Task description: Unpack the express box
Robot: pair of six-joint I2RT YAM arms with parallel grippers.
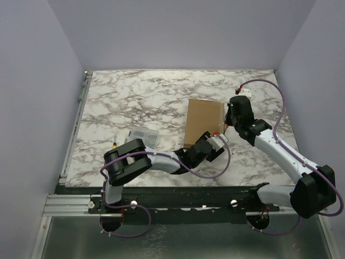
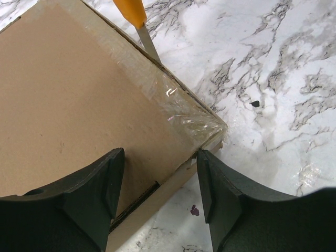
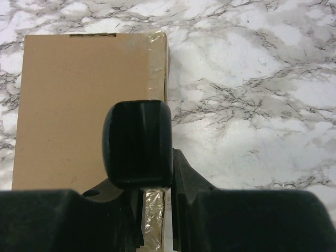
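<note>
Three plain lavender walls point(image 1: 32, 81) are enclosing one table point(image 1: 135, 97), its white top running with grey marble veining. One aluminium rail point(image 1: 70, 202) is lying along the table's near edge and carrying both arm bases.

Two arms are reaching inward over the marble. The left arm point(image 1: 129, 159) is stretching rightward from its base, and the right arm point(image 1: 280, 148) is angling up and leftward. Each is trailing one purple cable point(image 1: 215, 171), with another looping at its base, making four in all.

One express box point(image 1: 204, 120) is lying flat on the table, right of centre and between the two grippers, with its lid closed. Clear tape point(image 2: 178, 102) is covering its right edge and near corner.

The left gripper point(image 2: 160, 157) is hanging over the box's near right corner with its jaws spread. One finger is standing above the lid and the other beyond the box's side, over bare marble. Whether either finger is touching the cardboard cannot be told.

The right gripper point(image 3: 156, 181) is pinching one tool point(image 2: 134, 10) over the taped edge. Its dark rounded top is showing in the right wrist view and its orange handle in the left wrist view. The metal blade point(image 2: 148, 46) is lying against the box's taped edge.

One clear case point(image 1: 144, 136) is sitting on the marble just beside the left arm, well apart from the box.

One small yellow-tipped object point(image 1: 115, 144) is lying just left of that case, too small to identify.
</note>
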